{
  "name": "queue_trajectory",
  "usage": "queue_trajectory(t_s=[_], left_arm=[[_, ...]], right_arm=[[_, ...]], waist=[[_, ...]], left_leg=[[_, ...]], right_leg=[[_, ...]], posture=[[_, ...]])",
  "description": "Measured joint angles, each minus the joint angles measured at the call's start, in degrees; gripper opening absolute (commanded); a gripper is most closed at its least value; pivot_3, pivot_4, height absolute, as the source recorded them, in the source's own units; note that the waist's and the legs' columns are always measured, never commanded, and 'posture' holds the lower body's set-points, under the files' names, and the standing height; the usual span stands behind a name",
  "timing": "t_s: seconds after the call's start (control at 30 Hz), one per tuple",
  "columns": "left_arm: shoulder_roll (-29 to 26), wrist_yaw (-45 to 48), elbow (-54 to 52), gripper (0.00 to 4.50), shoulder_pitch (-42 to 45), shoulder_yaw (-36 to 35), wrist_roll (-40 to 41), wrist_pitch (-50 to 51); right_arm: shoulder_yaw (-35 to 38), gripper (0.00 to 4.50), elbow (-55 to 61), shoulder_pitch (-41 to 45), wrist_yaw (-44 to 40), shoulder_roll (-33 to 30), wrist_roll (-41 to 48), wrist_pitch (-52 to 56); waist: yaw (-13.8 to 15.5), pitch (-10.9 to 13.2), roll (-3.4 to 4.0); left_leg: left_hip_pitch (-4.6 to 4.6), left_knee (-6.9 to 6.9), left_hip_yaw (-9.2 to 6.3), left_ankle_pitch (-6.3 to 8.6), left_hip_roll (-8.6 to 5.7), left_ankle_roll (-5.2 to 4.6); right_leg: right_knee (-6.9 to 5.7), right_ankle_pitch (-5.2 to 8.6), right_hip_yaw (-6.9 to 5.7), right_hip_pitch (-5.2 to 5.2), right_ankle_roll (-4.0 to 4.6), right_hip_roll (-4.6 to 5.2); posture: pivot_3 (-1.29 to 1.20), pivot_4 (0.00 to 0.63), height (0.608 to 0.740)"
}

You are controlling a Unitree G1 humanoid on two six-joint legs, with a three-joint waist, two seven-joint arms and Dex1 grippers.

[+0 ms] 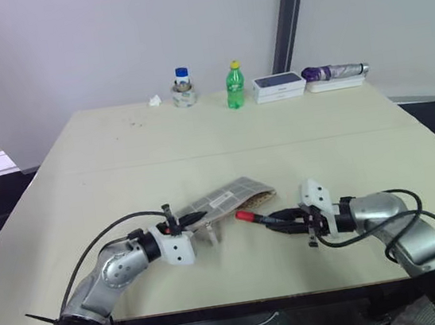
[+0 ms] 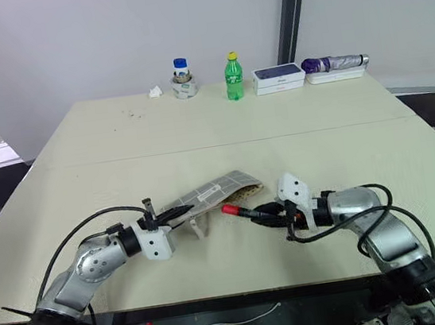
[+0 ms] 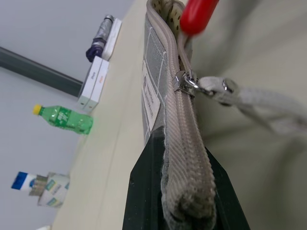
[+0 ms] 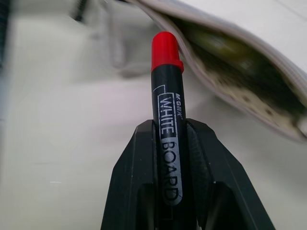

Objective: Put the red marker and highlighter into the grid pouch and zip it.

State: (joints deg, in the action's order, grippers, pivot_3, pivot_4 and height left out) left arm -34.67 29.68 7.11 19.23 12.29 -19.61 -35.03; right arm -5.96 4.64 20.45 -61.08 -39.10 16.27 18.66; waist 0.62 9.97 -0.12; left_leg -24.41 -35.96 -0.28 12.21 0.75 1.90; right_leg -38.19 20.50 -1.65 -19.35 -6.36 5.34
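Two end effectors met mid-surface point(image 1: 119, 143) in the head view: the left end effector point(image 1: 195, 214) clamped the pouch point(image 1: 234, 195), the right end effector point(image 1: 283, 219) gripped the marker point(image 1: 250, 217) near its mouth. Left wrist: soft woven fabric, a metal zipper pull point(image 3: 186, 82); it would likely sag. Right wrist: the marker looked rigid, smooth and light, best held mid-barrel.

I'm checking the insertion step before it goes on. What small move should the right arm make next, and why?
Probably ease the red marker forward, red tip first, into the grid pouch. The right gripper is shut on the marker, whose tip sits just short of the pouch's open mouth, while the left gripper is shut on the pouch's zipper edge. Something yellowish, maybe the highlighter, already shows inside.
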Motion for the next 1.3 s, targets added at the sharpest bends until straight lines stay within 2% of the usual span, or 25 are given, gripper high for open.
queue_trajectory(t_s=[0.3,0.4,0.6,0.83,1.03,1.13,1.3], left_arm=[[-0.91,1.80,-0.64,0.00,3.15,0.49,-0.40,-0.31],[-0.83,1.91,-0.62,0.00,3.22,0.50,-0.42,-0.14],[-0.82,1.74,-0.36,0.00,2.33,0.43,-0.62,0.96],[-0.85,1.22,-0.04,0.00,2.10,0.43,-0.68,0.67],[-1.47,1.23,0.28,0.00,1.94,0.41,-0.57,-0.31],[-1.76,1.33,0.22,0.00,1.61,0.42,-0.57,-0.54],[-2.32,2.96,-2.55,0.00,0.25,0.51,0.35,-0.52]], right_arm=[[-2.63,0.32,-4.36,6.74,1.70,2.82,-3.79,-0.79],[-3.14,0.32,-4.33,6.67,0.53,2.97,-3.73,-1.22],[0.46,0.32,-3.71,3.43,-5.35,-2.28,0.06,-2.25],[2.16,0.32,-5.13,4.53,-4.20,-3.64,-0.57,-3.35],[1.70,0.32,-5.47,5.27,-2.24,-1.71,-1.43,-3.17],[0.02,0.32,-5.41,5.36,-1.56,-0.67,-2.98,-3.78],[-7.70,0.32,-4.72,7.89,2.00,3.90,-11.53,-10.61]], waist=[[0.04,0.00,0.00],[0.10,0.00,0.00],[-0.02,0.01,-0.01],[-0.14,0.01,-0.01],[0.11,0.01,-0.01],[-0.01,0.01,-0.01],[-0.46,0.02,0.00]], left_leg=[[-0.03,0.02,0.01,0.00,0.00,0.00],[-0.05,0.00,0.02,0.00,-0.01,0.00],[-0.02,-0.01,0.01,0.01,0.01,-0.01],[-0.02,-0.02,0.02,0.00,0.05,-0.01],[-0.04,-0.04,0.02,0.00,0.05,-0.01],[-0.03,-0.02,0.02,0.00,0.03,-0.01],[-0.04,0.05,0.03,0.00,0.04,0.00]], right_leg=[[0.01,0.00,0.00,-0.03,0.00,-0.02],[0.02,0.00,0.00,-0.03,0.00,-0.01],[0.00,0.00,0.01,-0.01,0.00,-0.01],[0.00,0.00,0.03,-0.02,0.01,-0.05],[0.00,0.00,0.03,-0.02,0.00,-0.01],[0.00,0.00,0.03,-0.02,0.00,-0.02],[-0.01,0.00,0.06,-0.11,0.01,-0.05]], posture=[[0.00,0.150,0.740],[0.00,0.150,0.740],[0.00,0.150,0.740],[0.00,0.150,0.740],[0.00,0.150,0.740],[0.00,0.150,0.740],[0.00,0.150,0.740]])
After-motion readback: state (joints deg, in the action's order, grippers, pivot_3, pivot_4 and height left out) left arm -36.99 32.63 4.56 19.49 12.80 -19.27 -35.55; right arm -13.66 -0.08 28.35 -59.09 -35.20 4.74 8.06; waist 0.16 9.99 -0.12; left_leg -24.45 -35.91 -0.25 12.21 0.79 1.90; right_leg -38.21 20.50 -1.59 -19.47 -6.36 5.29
